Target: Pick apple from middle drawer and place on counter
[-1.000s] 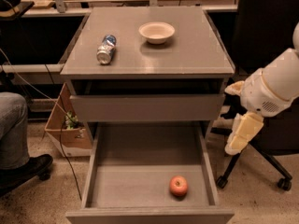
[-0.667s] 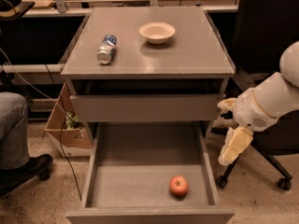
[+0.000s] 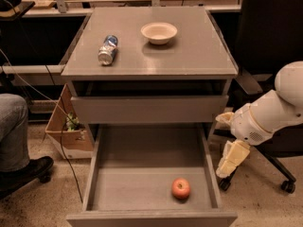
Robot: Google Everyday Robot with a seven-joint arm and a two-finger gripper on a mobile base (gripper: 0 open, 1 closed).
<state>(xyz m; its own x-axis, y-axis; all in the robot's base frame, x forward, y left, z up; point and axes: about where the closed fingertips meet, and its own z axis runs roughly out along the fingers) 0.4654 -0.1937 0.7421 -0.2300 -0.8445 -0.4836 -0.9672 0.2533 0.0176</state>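
Observation:
The red-orange apple (image 3: 181, 188) lies on the floor of the open middle drawer (image 3: 142, 174), near its front right corner. The grey counter (image 3: 189, 51) tops the cabinet above. My gripper (image 3: 231, 159) hangs from the white arm just outside the drawer's right wall, to the right of the apple and a little above it, pointing down. It holds nothing that I can see.
A cream bowl (image 3: 159, 32) and a lying can (image 3: 108, 50) rest on the counter. A black office chair (image 3: 279, 79) stands right behind my arm. A cardboard box (image 3: 71, 126) and a seated person's leg and shoe (image 3: 19, 145) are at the left.
My arm and gripper have moved down and left, closer to the open drawer's right wall. The apple, bowl and can have not moved.

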